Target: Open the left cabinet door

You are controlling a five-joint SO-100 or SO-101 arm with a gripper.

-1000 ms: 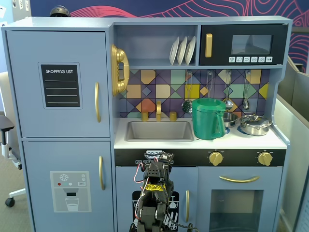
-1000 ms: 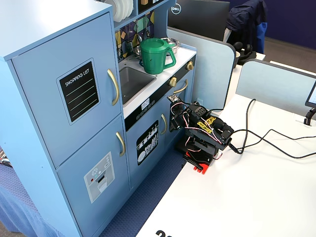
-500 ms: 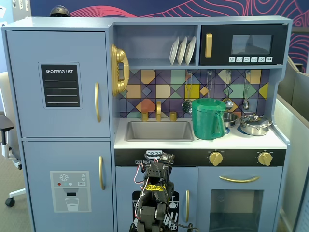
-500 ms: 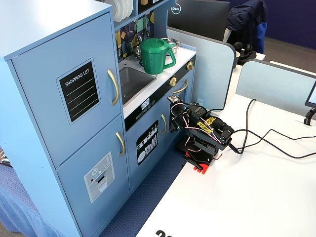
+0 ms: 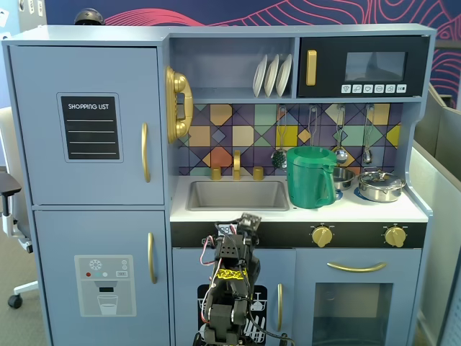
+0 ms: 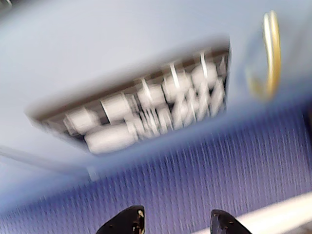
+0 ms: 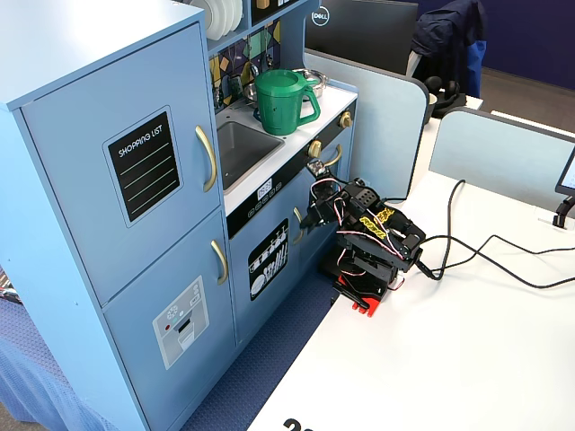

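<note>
Likely light, rigid, hinged door [image 5: 86,122], best hooked by slim gold handle [image 5: 145,152]; gripper [image 6: 178,225] parted, empty.

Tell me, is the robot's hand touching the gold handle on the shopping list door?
Apart. In a fixed view, the hand sits by the counter front, far right of the shopping list door's gold handle.

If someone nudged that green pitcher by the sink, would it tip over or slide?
The green pitcher is tall for its base, so a high push would probably tip it. It looks like light plastic, so a low nudge would likely slide it along the white countertop.
</note>
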